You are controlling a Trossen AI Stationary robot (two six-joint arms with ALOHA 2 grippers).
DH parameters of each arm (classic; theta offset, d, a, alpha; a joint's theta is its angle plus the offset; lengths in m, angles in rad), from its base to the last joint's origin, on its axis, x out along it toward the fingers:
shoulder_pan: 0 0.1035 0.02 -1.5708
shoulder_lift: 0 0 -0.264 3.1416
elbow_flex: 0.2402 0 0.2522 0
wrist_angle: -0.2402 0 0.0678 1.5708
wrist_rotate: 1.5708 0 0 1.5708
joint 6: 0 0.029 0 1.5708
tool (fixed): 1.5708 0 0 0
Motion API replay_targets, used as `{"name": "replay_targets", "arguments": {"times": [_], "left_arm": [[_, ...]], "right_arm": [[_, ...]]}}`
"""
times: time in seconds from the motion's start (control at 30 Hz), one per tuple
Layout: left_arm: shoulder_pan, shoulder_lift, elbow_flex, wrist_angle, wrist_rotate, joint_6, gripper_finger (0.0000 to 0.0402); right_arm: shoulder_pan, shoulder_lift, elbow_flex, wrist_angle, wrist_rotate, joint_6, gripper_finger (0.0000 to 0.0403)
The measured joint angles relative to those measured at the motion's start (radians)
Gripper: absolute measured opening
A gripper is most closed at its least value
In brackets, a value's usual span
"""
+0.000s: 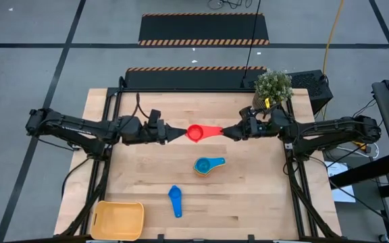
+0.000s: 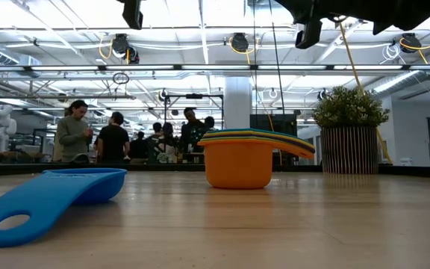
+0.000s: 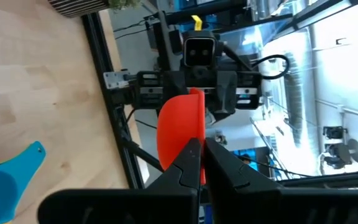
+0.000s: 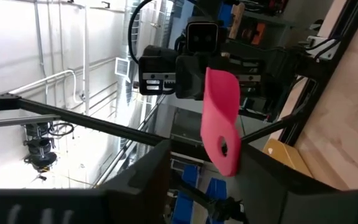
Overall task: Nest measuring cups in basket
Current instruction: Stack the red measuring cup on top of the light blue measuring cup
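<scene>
high view: the red measuring cup (image 1: 196, 133), judged light, stiff and slippery, is held mid-table by the closed left gripper (image 1: 182, 133) at the bowl rim, while the open right gripper (image 1: 225, 131) straddles its handle.

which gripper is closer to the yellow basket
Left. The left gripper is mid-table, shut on the red cup, with the basket at the near-left corner. The right gripper sits across the cup, farther away.
</scene>
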Motion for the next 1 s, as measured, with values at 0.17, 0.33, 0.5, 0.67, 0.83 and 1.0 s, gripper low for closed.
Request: {"name": "replay_targets", "arguments": {"times": [0.17, 0.33, 0.5, 0.67, 0.83, 1.0], "left_arm": [[0.000, 0.000, -0.002, 0.000, -0.006, 0.005, 0.0010], [0.000, 0.000, -0.002, 0.003, -0.006, 0.023, 0.0010], [-0.003, 0.000, -0.002, 0.003, -0.008, 0.073, 0.0023], [-0.025, -0.018, -0.004, 0.016, -0.012, 0.124, 0.0121], [-0.062, -0.056, -0.003, 0.011, -0.052, 0.200, 0.0249], [-0.087, -0.097, -0.003, 0.010, -0.053, 0.235, 0.0325]], "right_arm": [[0.000, 0.000, 0.000, -0.005, 0.000, -0.007, 0.0088], [0.000, 0.000, 0.000, -0.013, -0.001, -0.032, 0.0020], [0.000, -0.001, 0.000, -0.013, -0.005, -0.032, 0.0008], [0.014, -0.031, 0.000, 0.007, -0.080, 0.032, 0.0003], [0.060, -0.131, 0.000, -0.085, -0.078, 0.051, 0.0001], [0.151, -0.232, 0.000, -0.217, 0.018, 0.053, 0.0001]]}}
